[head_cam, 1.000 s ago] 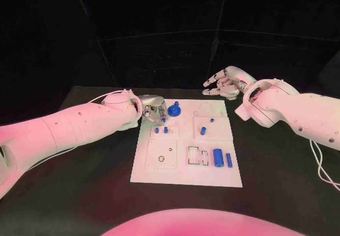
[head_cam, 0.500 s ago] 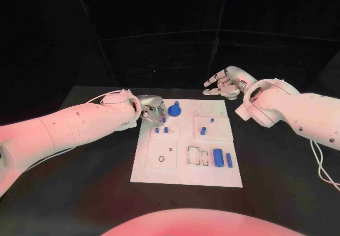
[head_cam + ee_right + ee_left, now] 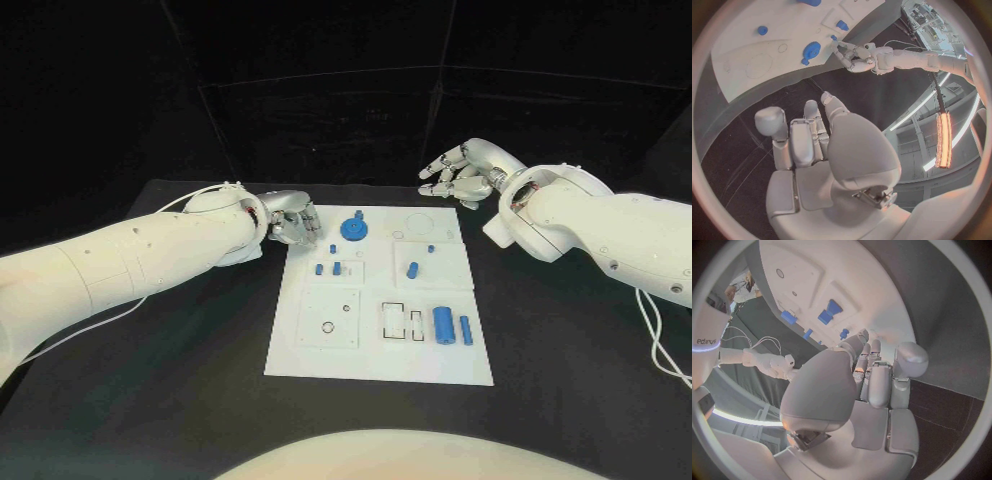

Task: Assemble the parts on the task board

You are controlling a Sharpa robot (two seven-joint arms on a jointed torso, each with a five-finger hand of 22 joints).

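Blue parts (image 3: 443,322) remain seated or loose on the task board (image 3: 381,350) at counter centre. Left hand (image 3: 290,219) has withdrawn from the small blue peg toward 9 o'clock, fingers curled, holding nothing; that piece looks placed. Right hand (image 3: 466,168) hovers at 1 o'clock, fingers loosely curled, empty. No legible markings on the board.

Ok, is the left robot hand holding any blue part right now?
No. The left robot hand sits curled at the white task board's edge with nothing between its fingers.
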